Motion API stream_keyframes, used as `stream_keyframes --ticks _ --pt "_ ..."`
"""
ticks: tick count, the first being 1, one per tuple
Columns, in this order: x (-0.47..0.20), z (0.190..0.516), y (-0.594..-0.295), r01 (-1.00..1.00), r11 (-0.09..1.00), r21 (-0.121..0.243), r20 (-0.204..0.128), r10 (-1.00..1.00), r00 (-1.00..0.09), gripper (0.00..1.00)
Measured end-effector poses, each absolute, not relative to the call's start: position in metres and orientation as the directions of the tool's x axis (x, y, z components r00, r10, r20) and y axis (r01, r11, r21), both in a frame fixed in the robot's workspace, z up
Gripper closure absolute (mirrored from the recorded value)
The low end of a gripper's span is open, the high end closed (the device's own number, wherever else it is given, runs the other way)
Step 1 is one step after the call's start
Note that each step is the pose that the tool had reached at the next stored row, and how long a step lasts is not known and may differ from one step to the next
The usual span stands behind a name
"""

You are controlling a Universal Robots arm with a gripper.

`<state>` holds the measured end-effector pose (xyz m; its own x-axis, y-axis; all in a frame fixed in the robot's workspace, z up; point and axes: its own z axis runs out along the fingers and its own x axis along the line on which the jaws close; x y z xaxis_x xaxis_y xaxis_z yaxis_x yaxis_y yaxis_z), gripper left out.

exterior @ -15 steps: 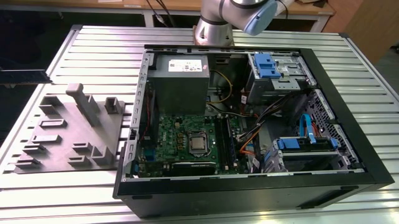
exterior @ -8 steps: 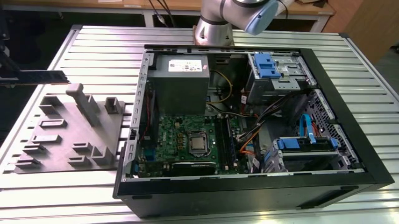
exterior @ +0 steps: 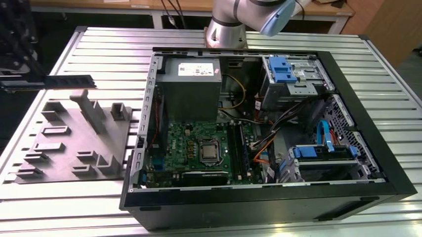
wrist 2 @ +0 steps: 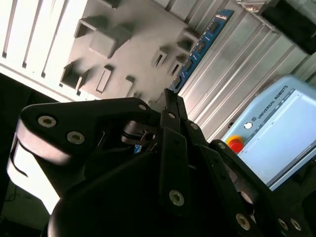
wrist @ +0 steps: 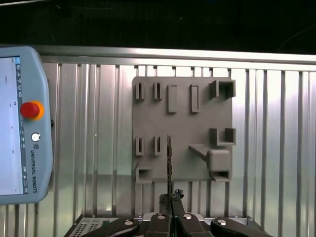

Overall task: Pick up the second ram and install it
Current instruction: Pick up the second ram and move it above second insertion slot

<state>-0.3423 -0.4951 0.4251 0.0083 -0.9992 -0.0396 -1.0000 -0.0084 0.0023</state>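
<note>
Slatted metal table point(wrist: 98, 148) lies beneath your pincer point(wrist: 171, 198), which pinches the long blue-green memory stick point(exterior: 69, 80) near its middle, likely sparing its contacts.

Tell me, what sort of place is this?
Probably a robotics lab or assembly test bench: an open computer case lies on a slotted aluminium table beside a grey parts tray, and a robot arm has a tool holding a memory stick.

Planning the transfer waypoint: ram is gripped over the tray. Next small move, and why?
Probably carry the second ram toward the exterior view's right, to the open computer case. The gripper is shut on the ram, which looks clear above the grey parts tray; the memory slots lie inside the case.
</note>
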Motion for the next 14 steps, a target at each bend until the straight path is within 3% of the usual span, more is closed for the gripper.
stream_keyframes --ticks 14 --pt "-0.279 0.424 -0.495 -1.000 -0.008 0.010 -0.040 -0.999 0.008 0.88"
